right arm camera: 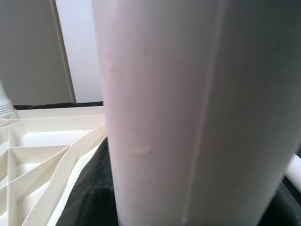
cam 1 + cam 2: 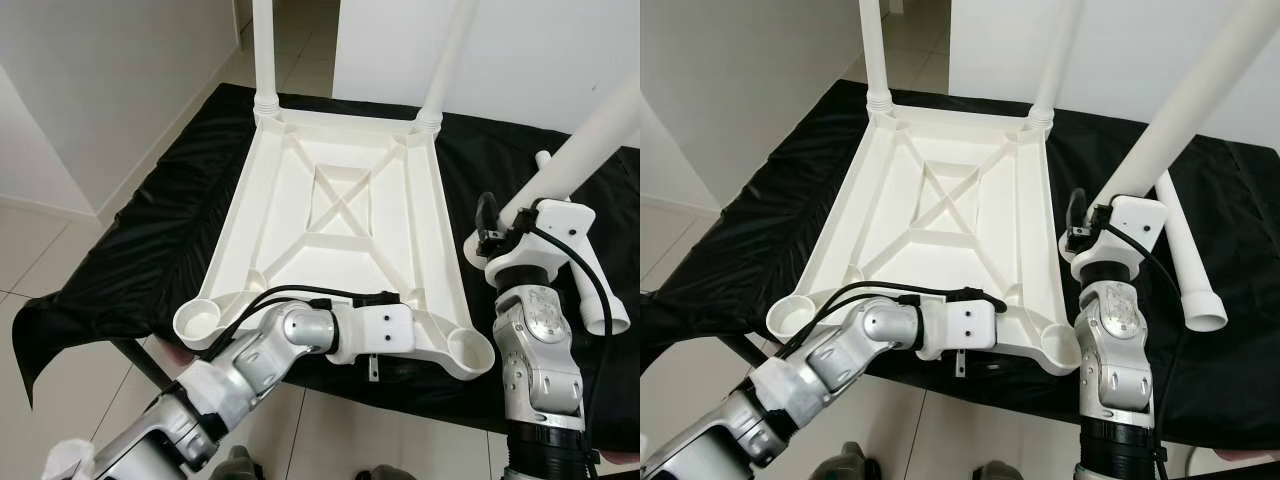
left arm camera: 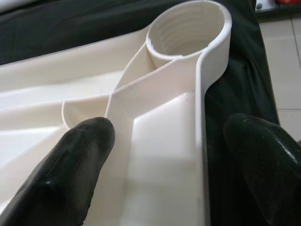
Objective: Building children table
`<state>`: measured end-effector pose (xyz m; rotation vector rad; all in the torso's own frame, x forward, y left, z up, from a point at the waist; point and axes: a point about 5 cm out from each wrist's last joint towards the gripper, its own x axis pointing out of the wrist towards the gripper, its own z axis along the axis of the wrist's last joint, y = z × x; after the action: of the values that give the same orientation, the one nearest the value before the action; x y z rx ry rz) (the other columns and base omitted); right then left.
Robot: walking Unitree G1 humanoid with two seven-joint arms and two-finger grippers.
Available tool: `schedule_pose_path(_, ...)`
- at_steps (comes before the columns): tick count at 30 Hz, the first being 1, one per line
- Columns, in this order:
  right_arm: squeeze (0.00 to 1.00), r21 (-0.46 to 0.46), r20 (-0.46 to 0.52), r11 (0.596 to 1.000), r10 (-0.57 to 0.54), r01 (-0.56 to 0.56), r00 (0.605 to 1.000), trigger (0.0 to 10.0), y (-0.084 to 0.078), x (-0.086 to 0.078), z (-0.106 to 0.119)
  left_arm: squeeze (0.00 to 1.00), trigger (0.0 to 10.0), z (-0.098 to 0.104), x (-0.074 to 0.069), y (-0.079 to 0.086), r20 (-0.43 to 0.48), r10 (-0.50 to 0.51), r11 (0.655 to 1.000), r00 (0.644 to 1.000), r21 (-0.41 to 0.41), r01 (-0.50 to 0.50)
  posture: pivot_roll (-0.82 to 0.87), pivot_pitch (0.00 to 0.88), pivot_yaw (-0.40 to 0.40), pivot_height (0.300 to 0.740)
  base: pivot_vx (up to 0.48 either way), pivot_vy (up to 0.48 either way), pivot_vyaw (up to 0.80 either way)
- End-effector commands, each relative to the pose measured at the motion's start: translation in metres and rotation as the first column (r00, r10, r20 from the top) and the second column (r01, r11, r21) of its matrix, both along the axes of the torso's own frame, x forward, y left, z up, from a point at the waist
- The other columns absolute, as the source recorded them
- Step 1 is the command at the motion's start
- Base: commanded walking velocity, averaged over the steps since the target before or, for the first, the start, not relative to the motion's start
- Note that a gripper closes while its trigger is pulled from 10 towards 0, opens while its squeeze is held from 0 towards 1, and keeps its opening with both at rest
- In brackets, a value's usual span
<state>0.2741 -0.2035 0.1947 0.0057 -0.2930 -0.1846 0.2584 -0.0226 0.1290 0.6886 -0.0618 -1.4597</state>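
Note:
A white children's tabletop (image 2: 340, 200) lies upside down on a black-draped table (image 2: 150, 240). Two white legs (image 2: 264, 50) (image 2: 445, 60) stand in its far corner sockets. The near sockets (image 2: 200, 320) (image 2: 468, 350) are empty. My left gripper (image 3: 169, 155) sits at the tabletop's near edge, open. One finger (image 3: 70, 174) is inside the rim and the other (image 3: 263, 160) outside, close to the threaded near right socket (image 3: 188, 28). My right gripper (image 2: 508, 217) is shut on a third leg (image 2: 590, 140), held tilted up to the right beside the tabletop. A fourth leg (image 2: 1185, 255) lies on the cloth.
The black cloth (image 2: 1240, 200) hangs over the table's edges, with its front edge just before me. Pale tiled floor (image 2: 40, 260) lies to the left and white walls (image 2: 100, 80) stand behind. The loose leg lies close to the right of my right arm (image 2: 540, 360).

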Motion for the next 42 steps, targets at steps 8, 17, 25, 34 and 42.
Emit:
schedule_pose_path(8,0.00,0.005,0.010,1.000,-0.011,0.011,1.000,10.0,0.000,0.000,0.003,0.00,10.0,0.005,0.030,0.001,0.016,0.294,0.954,0.956,-0.068,-0.292,0.02,0.000,-0.026,0.740,0.000,0.000,0.00)
schedule_pose_path(17,0.00,0.004,0.009,1.000,-0.021,0.021,1.000,10.0,-0.002,0.000,0.003,0.00,10.0,0.014,0.045,-0.006,0.047,0.378,0.921,0.925,-0.121,-0.370,0.01,0.000,-0.022,0.740,0.000,0.000,0.00)
schedule_pose_path(25,0.00,0.009,0.009,1.000,-0.030,0.029,1.000,10.0,-0.003,-0.003,0.003,0.00,10.0,0.016,0.056,-0.008,0.059,0.451,0.889,0.891,-0.123,-0.442,0.01,0.000,-0.012,0.740,0.000,0.000,0.00)
schedule_pose_path(34,0.00,0.015,0.008,0.999,-0.030,0.030,1.000,10.0,-0.002,-0.003,0.001,0.00,10.0,0.018,0.066,-0.003,0.075,0.525,0.847,0.848,-0.138,-0.513,0.01,0.000,-0.006,0.740,0.000,0.000,0.00)
schedule_pose_path(42,0.00,0.016,0.003,1.000,-0.027,0.027,1.000,10.0,0.000,-0.004,0.000,0.00,10.0,0.022,0.070,-0.002,0.067,0.554,0.827,0.830,-0.158,-0.539,0.01,0.000,-0.007,0.740,0.000,0.000,0.00)
